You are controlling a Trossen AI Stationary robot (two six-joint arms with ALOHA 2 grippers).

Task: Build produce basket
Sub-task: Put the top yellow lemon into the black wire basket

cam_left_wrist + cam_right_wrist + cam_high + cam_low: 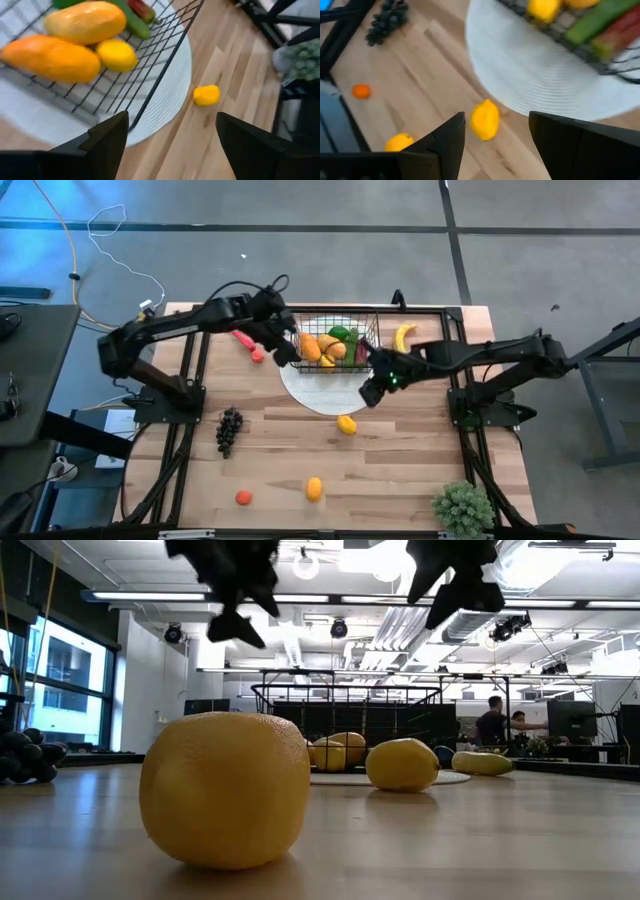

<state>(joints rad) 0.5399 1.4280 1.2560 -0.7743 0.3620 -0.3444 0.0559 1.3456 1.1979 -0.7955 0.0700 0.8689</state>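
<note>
The black wire basket stands on the round white plate at the table's far middle. It holds two orange mangoes, a lemon, a green pepper and a red pepper. My left gripper is open and empty, raised by the basket's left side. My right gripper is open and empty above the plate's right edge, with a loose lemon on the table below and beyond its fingers. A banana lies right of the basket.
On the table lie grapes at the left, a second lemon and a tomato near the front edge, and a red piece left of the basket. A spiky potted plant stands at the near right corner.
</note>
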